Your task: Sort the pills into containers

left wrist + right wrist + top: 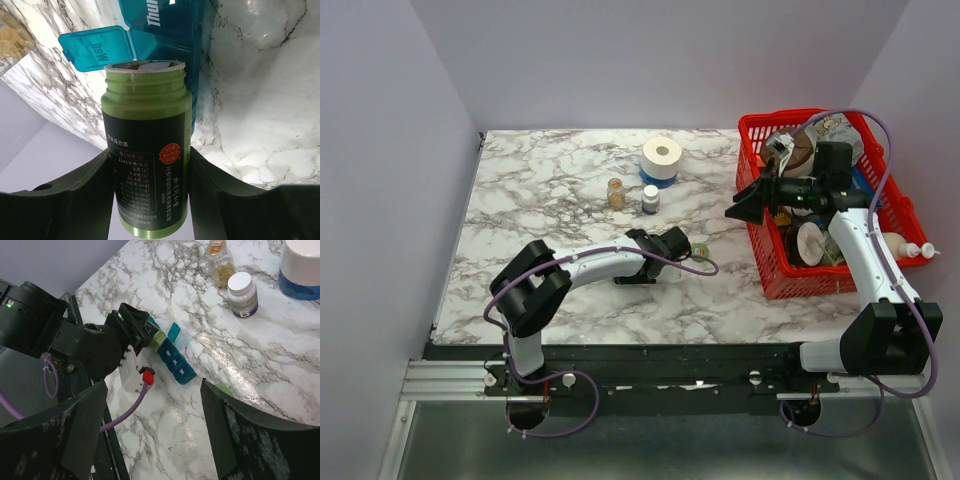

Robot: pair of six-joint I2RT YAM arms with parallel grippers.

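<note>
My left gripper (676,244) (148,165) is shut on an uncapped green bottle (145,125) with a black label. It holds the bottle tipped, with its mouth at the teal-blue pill organizer (167,25). One lid (96,47), marked Wed, stands open there. The right wrist view shows the organizer (176,361) lying on the marble beside the left gripper (131,330), with the bottle (162,340) over it. No loose pills show. My right gripper (733,212) (152,405) is open and empty, in the air left of the basket.
An amber bottle (616,192) (220,260), a white-capped bottle (650,199) (243,294) and a white roll on a blue base (661,158) stand at the back middle. A red mesh basket (770,268) full of items stands right. A small green piece (700,249) lies near the left gripper.
</note>
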